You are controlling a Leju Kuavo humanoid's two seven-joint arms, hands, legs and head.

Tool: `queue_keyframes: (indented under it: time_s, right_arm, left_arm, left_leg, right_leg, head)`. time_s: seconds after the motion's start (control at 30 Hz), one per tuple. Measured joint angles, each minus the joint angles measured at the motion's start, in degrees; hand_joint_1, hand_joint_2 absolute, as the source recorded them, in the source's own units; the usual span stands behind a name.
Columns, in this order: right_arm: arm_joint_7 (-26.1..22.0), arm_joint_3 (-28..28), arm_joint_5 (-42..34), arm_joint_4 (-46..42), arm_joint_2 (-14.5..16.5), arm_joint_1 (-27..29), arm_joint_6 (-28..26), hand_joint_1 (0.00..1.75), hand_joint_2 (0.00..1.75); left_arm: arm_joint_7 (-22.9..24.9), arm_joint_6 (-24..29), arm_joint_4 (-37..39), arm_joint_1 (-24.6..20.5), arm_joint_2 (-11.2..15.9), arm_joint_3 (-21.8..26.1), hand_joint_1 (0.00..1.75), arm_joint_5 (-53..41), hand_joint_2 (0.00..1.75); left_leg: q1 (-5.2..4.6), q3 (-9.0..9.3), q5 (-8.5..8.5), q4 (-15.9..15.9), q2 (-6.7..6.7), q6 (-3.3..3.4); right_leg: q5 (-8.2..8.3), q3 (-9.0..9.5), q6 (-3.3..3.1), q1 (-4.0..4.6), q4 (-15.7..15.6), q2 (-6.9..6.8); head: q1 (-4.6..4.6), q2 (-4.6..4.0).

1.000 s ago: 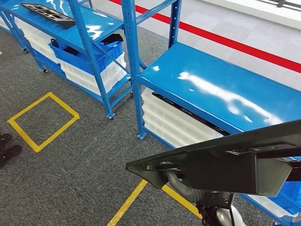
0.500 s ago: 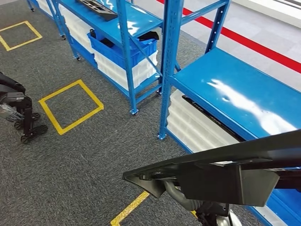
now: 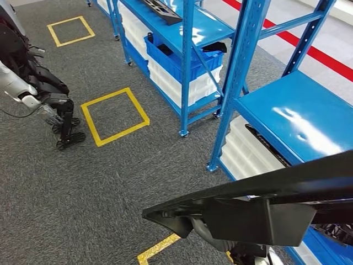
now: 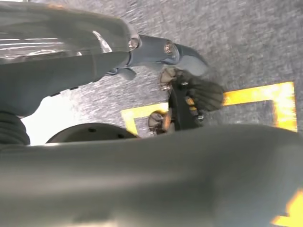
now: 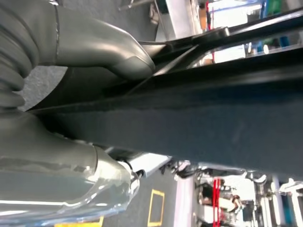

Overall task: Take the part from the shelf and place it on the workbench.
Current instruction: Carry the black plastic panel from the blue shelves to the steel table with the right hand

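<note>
Part (image 3: 258,207), long, flat and black, is seen stretched across the lower head view, carried well clear of the blue shelf (image 3: 299,118) beyond it; in the right wrist view the same part (image 5: 200,118) is clamped by the right hand (image 5: 96,61), a thick grey thumb being pressed onto one face while the rest of the hand is wrapped against the other; the part is thus gripped by that hand. In the left wrist view a broad blurred grey surface lies just beside the left hand (image 4: 64,75); whether this hand is closed on anything cannot be told. Beyond the left hand, grey carpet is seen with a yellow floor mark (image 4: 257,94) taped on it. Two yellow squares (image 3: 114,116) are counted on the carpet in the head view, well apart from the held part; one second black part (image 3: 162,11) is lying on the farther shelf, and one blue bin (image 3: 183,58) is stored beneath it; one other robot (image 3: 37,88) is standing far off to the left.
</note>
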Motion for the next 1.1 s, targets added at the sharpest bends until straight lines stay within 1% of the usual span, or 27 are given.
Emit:
queue_keyframes:
  time_s: [0.03, 0.07, 0.13, 0.17, 0.2, 0.23, 0.27, 0.3, 0.33, 0.37, 0.4, 0.43, 0.5, 0.53, 0.57, 0.63, 0.67, 0.7, 0.73, 0.77, 0.8, 0.87, 0.9, 0.93, 1.0, 1.03, 1.1]
  right_arm:
    - [0.17, 0.03, 0.02, -0.02, -0.03, 0.01, 0.01, 1.75, 1.75]
    - [0.3, 0.07, 0.03, -0.03, -0.04, 0.08, 0.03, 1.75, 1.75]
    - [0.43, 0.17, 0.1, -0.05, -0.1, 0.4, 0.09, 1.75, 1.75]
    - [0.43, 0.28, 0.15, -0.05, -0.14, 0.58, 0.13, 1.75, 1.75]
    - [0.43, 0.4, 0.2, -0.05, -0.18, 0.72, 0.16, 1.75, 1.75]
    - [0.44, 0.54, 0.26, -0.05, -0.2, 0.78, 0.21, 1.75, 1.75]
    - [0.47, 0.67, 0.3, -0.05, -0.21, 0.79, 0.26, 1.75, 1.75]
    - [0.5, 0.79, 0.33, -0.05, -0.21, 0.76, 0.31, 1.75, 1.75]
    - [0.53, 0.92, 0.35, -0.05, -0.21, 0.7, 0.38, 1.75, 1.75]
    - [0.55, 1.02, 0.36, -0.04, -0.21, 0.59, 0.44, 1.75, 1.75]
    - [0.55, 1.11, 0.36, -0.03, -0.22, 0.44, 0.5, 1.75, 1.75]
    - [0.56, 1.25, 0.36, -0.01, -0.22, 0.21, 0.57, 1.75, 1.75]
    - [0.56, 1.63, 0.36, 0.01, -0.22, -0.37, 0.67, 1.75, 1.75]
    - [0.55, 1.81, 0.37, 0.03, -0.22, -0.63, 0.7, 1.75, 1.75]
    - [0.53, 1.95, 0.37, 0.04, -0.22, -0.79, 0.71, 1.75, 1.75]
    - [0.49, 2.07, 0.34, 0.15, -0.32, -0.84, 0.71, 1.75, 1.75]
    - [0.47, 2.14, 0.31, 0.22, -0.38, -0.81, 0.7, 1.75, 1.75]
    - [0.45, 2.21, 0.27, 0.32, -0.45, -0.77, 0.7, 1.75, 1.75]
    - [0.39, 2.28, 0.24, 0.41, -0.5, -0.77, 0.7, 1.75, 1.75]
    - [0.32, 2.35, 0.18, 0.47, -0.52, -0.78, 0.7, 1.75, 1.75]
    - [0.25, 2.39, 0.11, 0.52, -0.54, -0.8, 0.7, 1.75, 1.75]
    - [0.03, 2.48, -0.03, 0.66, -0.59, -0.89, 0.7, 1.75, 1.75]
    - [-0.16, 2.53, -0.12, 0.77, -0.62, -0.94, 0.7, 1.75, 1.75]
    - [-0.41, 2.59, -0.2, 0.9, -0.67, -1.05, 0.73, 1.75, 1.75]
    - [-0.79, 2.77, -0.49, 1.17, -0.73, -1.63, 0.83, 1.75, 1.75]
    - [-0.86, 2.9, -0.62, 1.3, -0.75, -2.08, 0.93, 1.75, 1.75]
    - [-1.1, 3.14, -0.89, 1.55, -0.78, -2.85, 1.12, 1.75, 1.75]
  left_arm:
    - [0.08, 0.03, 0.0, 0.08, -0.09, -0.03, 0.0, -0.02, 1.75]
    - [0.12, 0.03, 0.0, 0.06, -0.16, -0.08, 0.0, -0.03, 1.75]
    - [0.13, -0.03, 0.0, -0.14, -0.32, -0.16, 0.0, -0.03, 1.75]
    - [0.13, -0.07, 0.0, -0.19, -0.37, -0.19, 0.0, -0.03, 1.75]
    - [0.14, -0.09, 0.0, -0.13, -0.4, -0.2, 0.0, -0.01, 1.75]
    - [0.14, -0.1, 0.0, 0.0, -0.43, -0.21, 0.0, 0.02, 1.75]
    - [0.13, -0.1, 0.0, 0.15, -0.45, -0.21, 0.0, 0.05, 1.75]
    - [0.1, -0.1, 0.0, 0.25, -0.45, -0.21, 0.0, 0.14, 1.75]
    - [0.02, -0.11, 0.0, 0.25, -0.45, -0.2, 0.0, 0.22, 1.75]
    - [-0.11, -0.12, 0.0, 0.18, -0.45, -0.19, 0.0, 0.3, 1.75]
    - [-0.27, -0.13, 0.0, 0.09, -0.45, -0.17, 0.0, 0.37, 1.75]
    - [-0.42, -0.14, 0.0, 0.06, -0.45, -0.15, 0.0, 0.4, 1.75]
    - [-0.59, -0.1, 0.0, 0.23, -0.46, -0.09, 0.0, 0.45, 1.75]
    - [-0.64, -0.08, 0.0, 0.37, -0.46, -0.05, 0.0, 0.52, 1.75]
    - [-0.67, -0.07, 0.0, 0.4, -0.44, -0.03, 0.0, 0.61, 1.75]
    - [-0.7, -0.14, 0.0, 0.24, -0.41, -0.01, 0.0, 0.77, 1.75]
    - [-0.7, -0.18, 0.0, 0.14, -0.41, -0.01, 0.0, 0.79, 1.75]
    - [-0.7, -0.22, 0.0, 0.1, -0.42, -0.01, 0.0, 0.77, 1.75]
    - [-0.7, -0.21, 0.0, 0.14, -0.43, -0.01, 0.0, 0.69, 1.75]
    - [-0.71, -0.14, 0.0, 0.21, -0.43, -0.01, 0.0, 0.62, 1.75]
    - [-0.75, -0.05, 0.0, 0.27, -0.43, -0.01, 0.0, 0.57, 1.75]
    - [-1.06, 0.07, 0.0, 0.25, -0.37, -0.01, 0.0, 0.54, 1.75]
    - [-1.3, 0.04, 0.0, 0.17, -0.31, -0.01, 0.0, 0.55, 1.75]
    - [-1.56, -0.01, 0.0, 0.13, -0.24, -0.01, 0.0, 0.56, 1.75]
    - [-1.91, -0.1, 0.0, 0.28, -0.05, 0.03, 0.0, 0.71, 1.75]
    - [-2.05, -0.1, 0.0, 0.38, 0.04, 0.08, 0.0, 0.85, 1.75]
    - [-2.34, -0.11, 0.0, 0.24, 0.16, 0.16, 0.0, 1.13, 1.75]
  left_leg:
    - [-0.01, -0.33, -0.49, 0.7, 0.76, -0.24]
    - [-0.03, -1.15, -1.56, 2.43, 2.06, -0.52]
    - [0.12, -4.51, -4.94, 9.22, 5.13, -1.13]
    - [0.29, -6.45, -6.38, 13.04, 5.87, -1.38]
    - [0.42, -7.77, -6.96, 15.57, 6.21, -1.54]
    - [0.52, -8.04, -6.43, 16.02, 6.42, -1.6]
    - [0.54, -7.09, -4.84, 14.04, 6.69, -1.53]
    - [0.48, -5.21, -2.63, 10.25, 7.35, -1.32]
    - [0.22, -3.23, -1.01, 6.37, 8.61, -1.05]
    - [-0.13, -1.69, 0.05, 3.22, 9.81, -0.7]
    - [-0.49, -0.84, 0.43, 1.37, 10.75, -0.41]
    - [-0.83, -0.72, 0.14, 0.87, 11.09, -0.18]
    - [-0.89, -0.72, 0.27, 0.33, 10.04, 0.34]
    - [-0.76, -0.51, 0.42, -0.06, 9.43, 0.67]
    - [-0.58, -0.26, 0.59, -0.47, 8.86, 0.98]
    - [-0.42, 0.04, 0.7, -0.83, 7.59, 1.4]
    - [-0.46, 0.07, 0.67, -0.82, 6.84, 1.48]
    - [-0.49, 0.12, 0.62, -0.8, 6.05, 1.54]
    - [-0.51, 0.21, 0.58, -0.77, 5.25, 1.55]
    - [-0.49, 0.38, 0.5, -0.73, 4.43, 1.5]
    - [-0.44, 0.6, 0.35, -0.64, 3.62, 1.38]
    - [-0.37, 0.67, -0.07, -0.16, 2.04, 0.93]
    - [-0.33, 0.46, -0.21, 0.09, 1.34, 0.67]
    - [-0.26, 0.18, -0.25, 0.26, 0.67, 0.42]
    - [-0.05, -0.2, -0.17, 0.33, -0.47, -0.01]
    - [-0.05, -0.35, -0.39, 0.65, 0.05, -0.23]
    - [-0.11, -1.89, -2.31, 3.96, 2.95, -0.73]
  right_leg:
    - [0.01, 0.12, -0.29, -0.06, -0.08, -0.69]
    - [-0.02, 0.24, -0.58, -0.14, -0.15, -1.53]
    - [-0.26, 0.39, -0.99, -0.06, -0.17, -3.31]
    - [-0.4, 0.46, -1.08, 0.01, -0.17, -4.23]
    - [-0.55, 0.56, -1.1, 0.05, -0.17, -5.09]
    - [-0.73, 0.74, -1.06, 0.07, -0.16, -5.87]
    - [-0.94, 1.0, -1.0, 0.07, -0.16, -6.59]
    - [-1.19, 1.35, -0.89, 0.07, -0.17, -7.27]
    - [-1.44, 1.69, -0.74, 0.11, -0.18, -7.9]
    - [-1.69, 1.93, -0.51, 0.19, -0.18, -8.48]
    - [-1.88, 2.08, -0.25, 0.27, -0.2, -9.03]
    - [-2.0, 2.17, 0.03, 0.31, -0.28, -9.6]
    - [-2.28, 2.56, 0.62, 0.24, -0.52, -10.31]
    - [-2.73, 2.66, 0.82, 0.16, -0.24, -9.36]
    - [-3.64, 2.33, 0.93, 0.12, 0.87, -7.81]
    - [-6.76, -0.4, 0.85, 0.09, 6.59, -4.38]
    - [-8.25, -2.5, 0.8, 0.14, 10.4, -3.73]
    - [-9.01, -4.37, 0.79, 0.19, 13.48, -3.5]
    - [-8.57, -5.46, 0.81, 0.23, 14.75, -3.41]
    - [-6.95, -5.49, 0.83, 0.23, 13.78, -3.29]
    - [-4.43, -4.47, 0.87, 0.16, 10.65, -2.9]
    - [-0.59, -1.86, 0.91, -0.16, 3.65, -0.15]
    - [0.18, -1.11, 0.89, -0.26, 1.56, 1.11]
    - [0.12, -0.87, 0.76, -0.26, 0.83, 1.96]
    - [0.09, -0.77, 0.31, -0.15, 0.63, 1.12]
    - [0.09, -0.62, 0.02, -0.16, 0.56, 0.42]
    - [-0.04, -0.26, -0.56, -0.21, 0.39, -1.33]
  head:
    - [-0.03, 0.0]
    - [-0.07, 0.0]
    - [-0.13, 0.0]
    - [-0.13, 0.0]
    - [-0.13, 0.0]
    - [-0.13, 0.0]
    - [-0.13, 0.0]
    - [-0.13, 0.0]
    - [-0.12, 0.0]
    - [-0.11, 0.0]
    - [-0.1, 0.0]
    - [-0.09, 0.0]
    - [-0.09, 0.0]
    - [-0.09, 0.0]
    - [-0.05, 0.0]
    - [0.01, 0.0]
    - [0.04, 0.0]
    - [0.04, 0.0]
    - [0.04, 0.0]
    - [0.04, 0.0]
    - [0.04, 0.0]
    - [0.02, 0.0]
    - [0.01, 0.0]
    - [-0.01, 0.0]
    - [0.0, 0.0]
    - [-0.03, 0.0]
    - [-0.08, 0.0]
